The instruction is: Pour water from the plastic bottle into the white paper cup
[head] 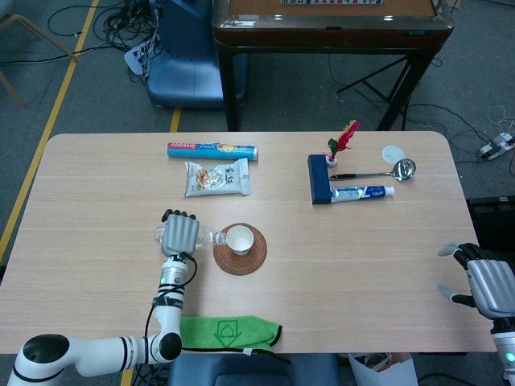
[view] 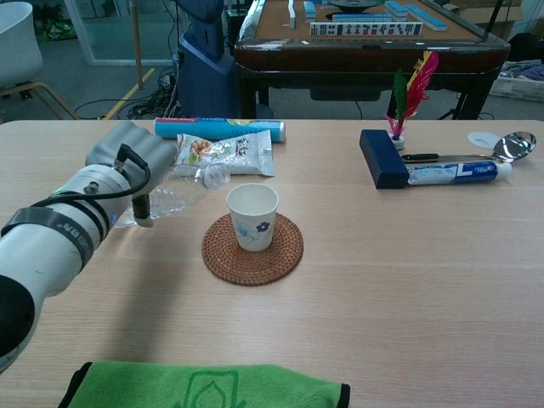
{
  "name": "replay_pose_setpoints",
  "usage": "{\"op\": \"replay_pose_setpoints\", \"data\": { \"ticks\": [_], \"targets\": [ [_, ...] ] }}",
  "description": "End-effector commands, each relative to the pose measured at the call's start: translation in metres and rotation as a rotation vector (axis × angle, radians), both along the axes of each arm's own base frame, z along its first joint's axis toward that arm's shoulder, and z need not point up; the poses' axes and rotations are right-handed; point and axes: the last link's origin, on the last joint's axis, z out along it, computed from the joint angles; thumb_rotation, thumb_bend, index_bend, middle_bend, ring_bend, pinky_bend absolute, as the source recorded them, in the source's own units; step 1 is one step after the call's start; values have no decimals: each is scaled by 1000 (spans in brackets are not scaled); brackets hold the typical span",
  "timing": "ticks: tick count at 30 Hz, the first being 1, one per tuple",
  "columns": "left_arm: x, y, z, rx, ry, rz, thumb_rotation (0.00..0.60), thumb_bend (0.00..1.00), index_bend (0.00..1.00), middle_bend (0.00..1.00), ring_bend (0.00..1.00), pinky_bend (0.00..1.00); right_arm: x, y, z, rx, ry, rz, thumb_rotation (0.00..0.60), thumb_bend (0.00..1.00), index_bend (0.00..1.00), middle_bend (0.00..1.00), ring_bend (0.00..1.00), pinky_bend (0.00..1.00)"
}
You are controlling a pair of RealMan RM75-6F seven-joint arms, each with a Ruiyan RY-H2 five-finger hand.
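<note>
A folded green cloth (view: 208, 387) lies at the near edge of the light wooden table (head: 362, 257), closest to the camera. Beyond it, a white paper cup (view: 252, 216) with a small flower print stands upright on a round woven coaster (view: 252, 248). The left hand (head: 179, 232) grips a clear plastic bottle (view: 183, 191) tipped onto its side, its open mouth pointing toward the cup and ending just beside the rim. The right hand (head: 481, 283) hovers at the table's right edge, holding nothing, fingers spread apart. Farther back lie a snack packet (head: 216, 178) and a blue roll-shaped box (head: 211, 150). To the right sit a dark blue box (head: 319, 179), a toothpaste tube (head: 362, 193), a metal ladle (head: 378, 172), a feathered shuttlecock (head: 339, 145) and a small white lid (head: 392, 153).
</note>
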Motion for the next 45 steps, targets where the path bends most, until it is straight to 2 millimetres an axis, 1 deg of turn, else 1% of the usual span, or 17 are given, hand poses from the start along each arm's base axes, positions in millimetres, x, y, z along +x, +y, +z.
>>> {"op": "replay_pose_setpoints", "data": {
  "ticks": [1,8,17,30,39,45],
  "targets": [
    [3,2,-1,17,27,3,600,24,676,723,425,411,-1,0,1,-2,-3,-2,600,161,354,279,231,435],
    [5,2,-6,33,109,8,600,24,678,727,427,411,-2,-1,2,1,-10,-6,600,161,354,279,231,435],
    [13,0,-9,42,139,3,600,24,681,732,432,412,-2,-1,2,7,-17,-7,600,161,354,279,231,435],
    [21,1,-11,70,214,-7,600,24,689,740,441,417,-3,-1,4,4,-27,-7,600,161,353,279,231,435],
    [21,2,-12,85,288,-17,600,24,689,743,443,417,-3,-1,5,3,-29,-7,600,161,353,279,231,435],
    [26,0,-13,89,301,-29,600,24,691,746,444,417,-3,-1,5,4,-29,-7,600,161,354,279,231,435]
  ]
}}
